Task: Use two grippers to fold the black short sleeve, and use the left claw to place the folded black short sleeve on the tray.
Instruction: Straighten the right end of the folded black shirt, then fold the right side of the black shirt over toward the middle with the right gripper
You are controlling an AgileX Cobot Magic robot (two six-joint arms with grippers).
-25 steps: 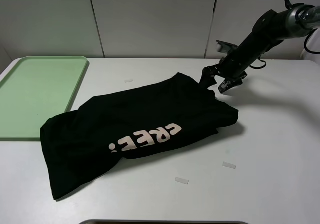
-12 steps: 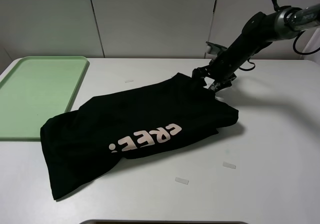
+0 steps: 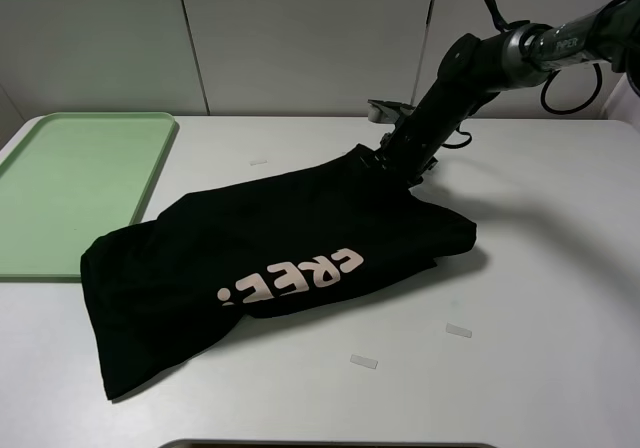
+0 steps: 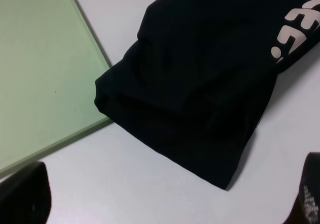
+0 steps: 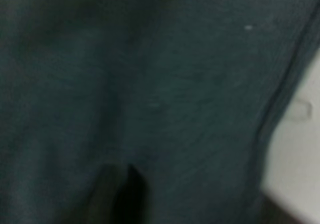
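shirt: black short sleeve [image 3: 280, 253] lies mid-table, tray [image 3: 60, 188] at its 9 o'clock | right gripper [image 3: 395, 163]: on 1 o'clock corner to fold it, grip unclear | left gripper [image 4: 165, 204]: wide open above tray-side end

White table [image 3: 560, 298]: flat, matte. Three small pale tape strips lie on it, well apart: far strip [image 3: 259, 162], front strip [image 3: 364, 362], right strip [image 3: 458, 331]. Rear wall [image 3: 300, 38]: pale panels divided by vertical seams [image 3: 192, 43]. Dark edge [image 3: 330, 444] at the table's near side.
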